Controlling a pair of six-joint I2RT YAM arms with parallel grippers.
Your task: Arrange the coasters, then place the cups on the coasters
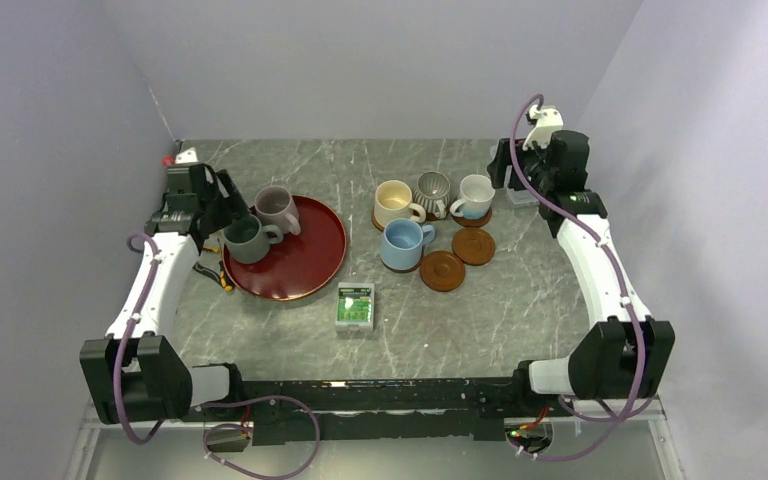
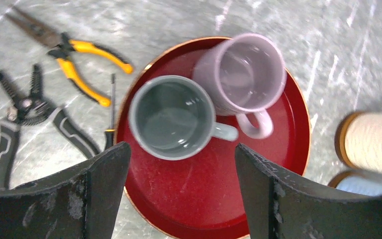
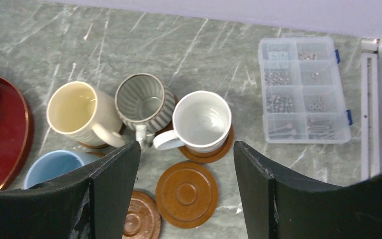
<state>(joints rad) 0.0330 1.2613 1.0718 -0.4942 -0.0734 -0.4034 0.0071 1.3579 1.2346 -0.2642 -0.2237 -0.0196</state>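
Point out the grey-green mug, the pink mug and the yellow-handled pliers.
grey-green mug [image 2: 171,117]: left wrist view, inside bottom.
pink mug [image 2: 251,69]: left wrist view, inside bottom.
yellow-handled pliers [image 2: 95,50]: left wrist view, upper handle.

Cream mug [image 1: 394,203], striped mug [image 1: 432,190], white mug [image 1: 474,195] and blue mug [image 1: 403,243] stand packed, handles crossing the gaps. Two bare coasters [image 1: 473,246] lie open from the near side. Grey-green mug [image 1: 247,238] and mauve mug [image 1: 275,207] sit tight together on tray [image 1: 305,265] (pliers [image 2: 79,59] beside its left rim).
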